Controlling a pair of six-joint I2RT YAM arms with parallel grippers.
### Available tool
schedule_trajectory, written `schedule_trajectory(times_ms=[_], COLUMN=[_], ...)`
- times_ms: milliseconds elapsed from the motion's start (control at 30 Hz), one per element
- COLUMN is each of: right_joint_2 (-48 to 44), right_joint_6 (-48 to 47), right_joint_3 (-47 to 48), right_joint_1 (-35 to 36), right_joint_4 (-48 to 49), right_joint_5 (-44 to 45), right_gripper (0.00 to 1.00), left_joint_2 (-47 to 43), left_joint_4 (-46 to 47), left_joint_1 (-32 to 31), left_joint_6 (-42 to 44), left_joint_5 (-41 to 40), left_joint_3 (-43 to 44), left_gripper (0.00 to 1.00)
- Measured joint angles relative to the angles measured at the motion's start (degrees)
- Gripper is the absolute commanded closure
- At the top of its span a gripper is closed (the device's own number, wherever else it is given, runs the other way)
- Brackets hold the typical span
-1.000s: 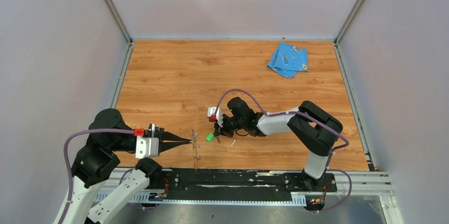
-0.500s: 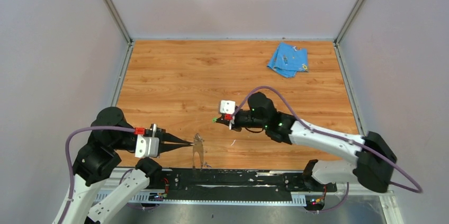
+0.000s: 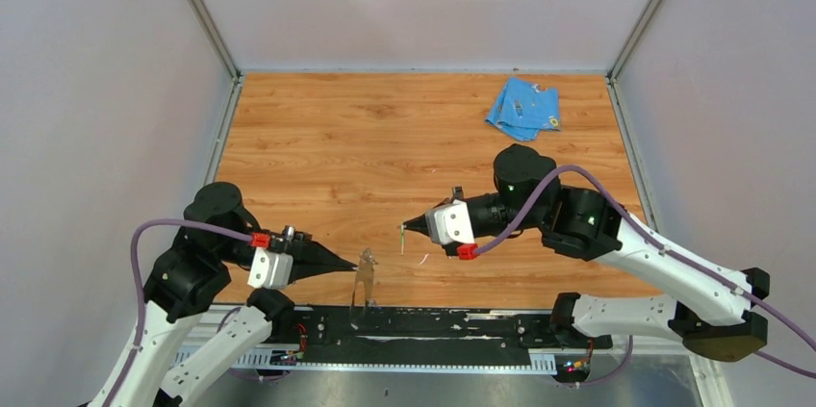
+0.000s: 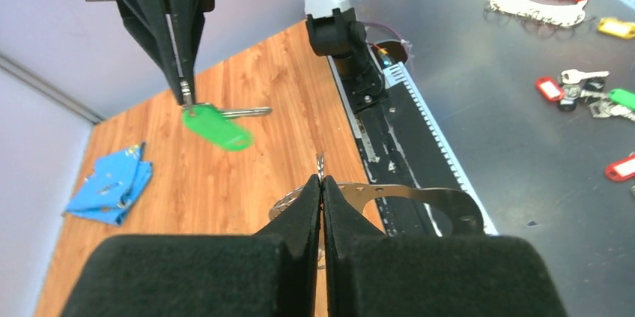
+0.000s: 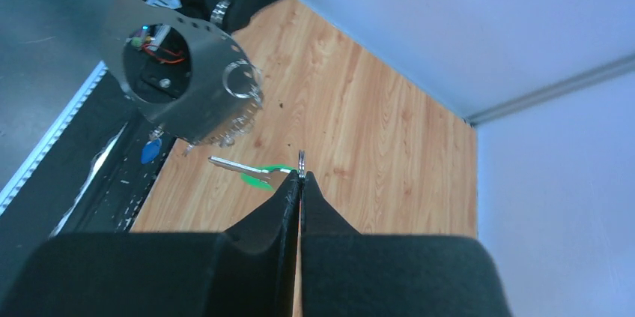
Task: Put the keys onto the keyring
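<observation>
Two tight pinches: keyring (image 3: 365, 268) clamped by left jaws, lower centre; green key (image 4: 217, 128) by right jaws; threading is yet to start, fine alignment is called for.

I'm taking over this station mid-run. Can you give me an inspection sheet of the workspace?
Surface: wooden table, walled on three sides.
Job's things: keyring held by left gripper near the front edge; green key hanging from right gripper; blue key below keyring, attachment unclear.
Clutter: blue cloth, far right corner.
Grippers: both shut, as above.
Cables: purple cables loop along both arms, clear of the keys.
Surroundings: grey walls; spare keys lie off the table.
</observation>
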Motion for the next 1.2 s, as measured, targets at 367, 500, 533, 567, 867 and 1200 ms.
schedule_trajectory(times_ms=[367,500,533,567,867,1200], right_joint_2=[6.8,8.8,9.5,10.2,12.3,14.0], right_joint_6=[-10.0,-12.2,-12.5,-12.9,-15.5,-16.7], right_joint_3=[11.9,15.1,16.2,17.2,18.8,18.8], right_joint_1=[11.4,14.6,14.8,15.0,17.1,19.8], right_joint_4=[-15.5,-19.0,-19.6,-20.2,-22.0,-21.7], right_joint_5=[1.3,4.5,5.1,5.7,11.5,18.8], right_gripper=[1.0,1.0,1.0,1.0,1.0,1.0], left_joint_2=[0.6,2.1,2.5,2.8,4.7,6.7], left_joint_4=[0.0,0.0,0.0,0.0,0.0,0.0], left_joint_1=[0.0,0.0,-0.1,-0.2,-2.0,-2.3], left_joint_6=[15.4,18.5,18.8,19.1,18.9,16.7], left_joint_5=[2.0,2.9,3.0,3.1,4.2,5.0], left_joint_3=[-0.4,-0.4,-0.4,-0.4,0.0,1.5], left_gripper=[1.0,1.0,1.0,1.0,1.0,1.0])
